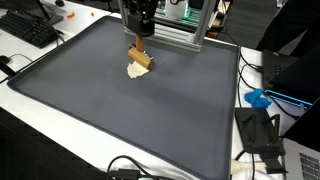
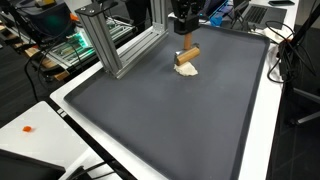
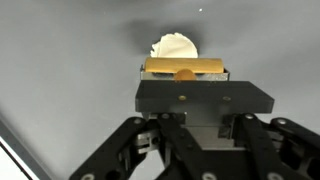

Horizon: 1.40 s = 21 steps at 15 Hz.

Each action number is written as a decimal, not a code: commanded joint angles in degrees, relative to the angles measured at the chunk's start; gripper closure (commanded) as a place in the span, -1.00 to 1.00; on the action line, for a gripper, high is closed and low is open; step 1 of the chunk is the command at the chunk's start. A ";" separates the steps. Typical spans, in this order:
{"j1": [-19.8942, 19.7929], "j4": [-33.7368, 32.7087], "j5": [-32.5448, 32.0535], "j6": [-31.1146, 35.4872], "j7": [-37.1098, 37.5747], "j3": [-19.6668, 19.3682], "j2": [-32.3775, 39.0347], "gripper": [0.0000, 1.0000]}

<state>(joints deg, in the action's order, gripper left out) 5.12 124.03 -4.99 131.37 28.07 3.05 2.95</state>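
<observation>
Gripper point(image 1: 139, 47) clamped narrow on the wooden roller point(image 1: 141, 59); roller hangs tilted over the white wad point(image 1: 137, 71), near the mat point(image 1: 120, 120) edge by the metal frame point(image 1: 175, 38); the step in hand looks like holding the roller at the wad, lower end touching it or just above, hard to call; next move, I'd say, wants a firm grip and slow travel so the wad isn't dragged along; wrist view shows the roller point(image 3: 185, 68) square across the jaws with the wad point(image 3: 173, 46) peeking beyond, and a bit of mat edge in the lower-left corner; both exterior views give the tilt and the spot on the mat, roller point(image 2: 187, 55) above wad point(image 2: 186, 70).
</observation>
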 commanded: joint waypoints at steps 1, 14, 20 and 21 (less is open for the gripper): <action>0.04 -0.95 4.02 -5.48 7.43 0.19 -0.52 0.56; 0.65 -0.50 -2.01 0.57 31.24 -1.22 4.54 0.56; 0.81 0.09 -10.24 2.69 40.82 -1.77 5.58 0.56; 0.77 0.16 -10.57 2.79 41.80 -1.76 5.66 0.56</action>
<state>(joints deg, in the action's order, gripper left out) 5.34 123.22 -12.37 132.49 65.52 2.50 7.19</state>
